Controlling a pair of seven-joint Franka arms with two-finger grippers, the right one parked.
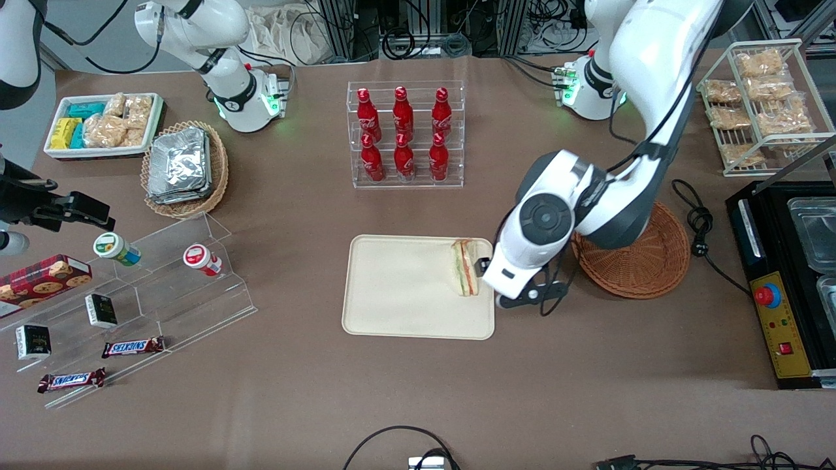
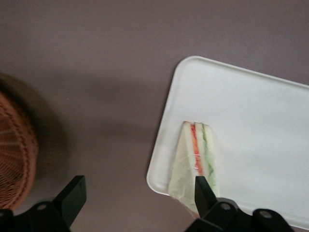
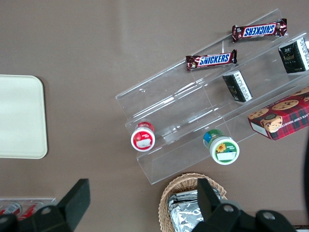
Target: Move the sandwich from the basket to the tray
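Observation:
The sandwich (image 1: 465,267) (image 2: 197,154), a white-bread wedge with red and green layers, lies on the cream tray (image 1: 398,294) (image 2: 260,125), at the tray's end toward the working arm. My left gripper (image 1: 486,277) (image 2: 137,198) hovers open over that tray edge and the bare table beside it. Nothing is between its fingers; one fingertip (image 2: 203,191) overlaps the sandwich's end in the wrist view. The reddish-brown wicker basket (image 1: 643,261) (image 2: 14,159) sits on the table toward the working arm's end, partly hidden under the arm, with nothing visible in it.
An acrylic rack of red bottles (image 1: 405,134) stands farther from the camera than the tray. A black machine (image 1: 784,281) and a coiled cable (image 1: 699,225) lie beside the basket. A clear stepped shelf of snacks (image 1: 130,294) stands toward the parked arm's end.

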